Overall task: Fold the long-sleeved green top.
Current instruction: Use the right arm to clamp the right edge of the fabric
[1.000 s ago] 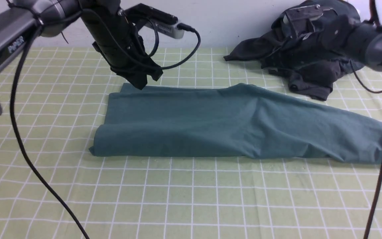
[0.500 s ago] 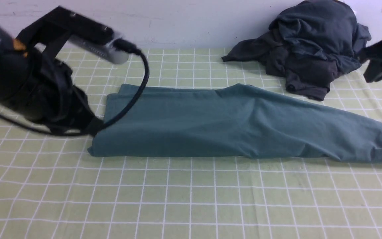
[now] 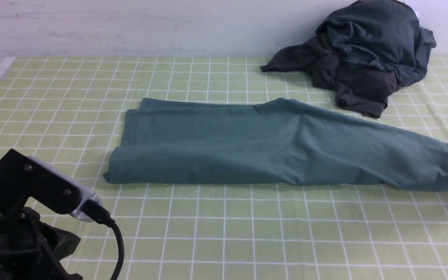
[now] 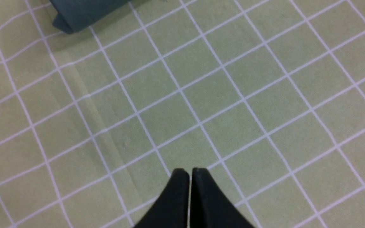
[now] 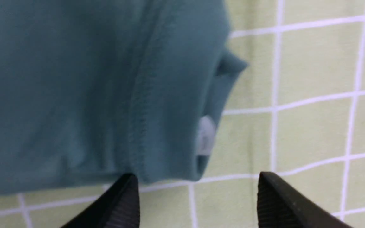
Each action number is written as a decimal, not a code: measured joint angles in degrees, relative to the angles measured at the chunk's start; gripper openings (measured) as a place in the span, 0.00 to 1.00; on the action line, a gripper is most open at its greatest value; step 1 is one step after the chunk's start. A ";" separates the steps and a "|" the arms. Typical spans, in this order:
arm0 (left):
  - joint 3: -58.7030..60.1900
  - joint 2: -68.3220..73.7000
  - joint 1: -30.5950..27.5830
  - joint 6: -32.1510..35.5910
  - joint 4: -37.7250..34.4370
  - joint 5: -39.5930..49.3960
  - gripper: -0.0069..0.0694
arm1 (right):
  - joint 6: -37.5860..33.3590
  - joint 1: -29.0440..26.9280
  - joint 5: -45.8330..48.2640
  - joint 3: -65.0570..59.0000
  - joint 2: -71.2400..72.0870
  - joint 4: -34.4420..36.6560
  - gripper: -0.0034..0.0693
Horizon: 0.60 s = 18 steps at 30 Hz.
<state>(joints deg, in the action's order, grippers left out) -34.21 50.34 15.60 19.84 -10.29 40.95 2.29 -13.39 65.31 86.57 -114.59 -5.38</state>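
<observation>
R fingers (image 5: 122, 209) stand wide apart w/ the top's end showing btwn them, but the R gripper (image 5: 197, 175) holds nothing. One finger sits just beside the neck end of the top (image 5: 74, 95), close to the white label (image 5: 205, 136). Can't tell if it touches the hem. L fingers (image 4: 179, 202) are pressed tight together and empty. The L gripper (image 4: 189, 172) hangs over bare cloth, near the top's front L corner but apart from it.

In the front view the top lies mid-table as one long band running L to R. Its L end is doubled over w/ a soft rolled front edge, and its R end reaches the frame's R edge, where the R gripper shows. No sleeves stick out. The dark pile (image 3: 364, 50) sits far R by the wall, apart from the band.

Step, as I read it: lengthwise folds look done and the crosswise fold isn't begun. R is lined up at the neck end, prob. to take it.

Nxt move prob. needs:
- R lower finger slid under ALL layers at the collar, not just the upper one, then a firm pinch.
- Lift only enough to clear, then carry the end over toward the L end so the edges meet.
- L to pin or take the band's other corner so it doesn't drag or unroll.

Risk: thin jersey, so layers may slip apart if only one is caught.
</observation>
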 joint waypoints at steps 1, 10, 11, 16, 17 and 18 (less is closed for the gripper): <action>0.05 0.00 0.00 0.00 -0.71 -0.65 0.09 | 2.08 0.00 -1.85 0.00 -0.07 -0.54 0.70; -0.01 0.00 0.00 0.00 -3.85 -1.84 0.09 | 6.36 0.00 -5.16 0.00 -5.67 4.06 0.63; -0.01 0.00 0.00 0.00 -3.85 -1.84 0.09 | 5.92 0.00 -5.16 0.00 -6.31 5.38 0.58; -0.01 -0.06 0.00 0.00 -3.95 -1.63 0.09 | 2.92 0.06 -5.35 0.00 -5.77 4.57 0.28; -0.01 -0.13 0.00 0.00 -3.95 -1.56 0.09 | 2.51 0.06 -5.35 0.00 -5.22 3.84 0.21; -0.01 -0.13 0.00 0.00 -3.95 -1.56 0.09 | 2.43 0.06 -5.30 0.00 -4.95 3.68 0.20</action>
<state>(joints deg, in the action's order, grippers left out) -34.22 50.22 15.60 19.84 -14.25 39.39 4.73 -13.32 60.01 86.57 -119.54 -1.70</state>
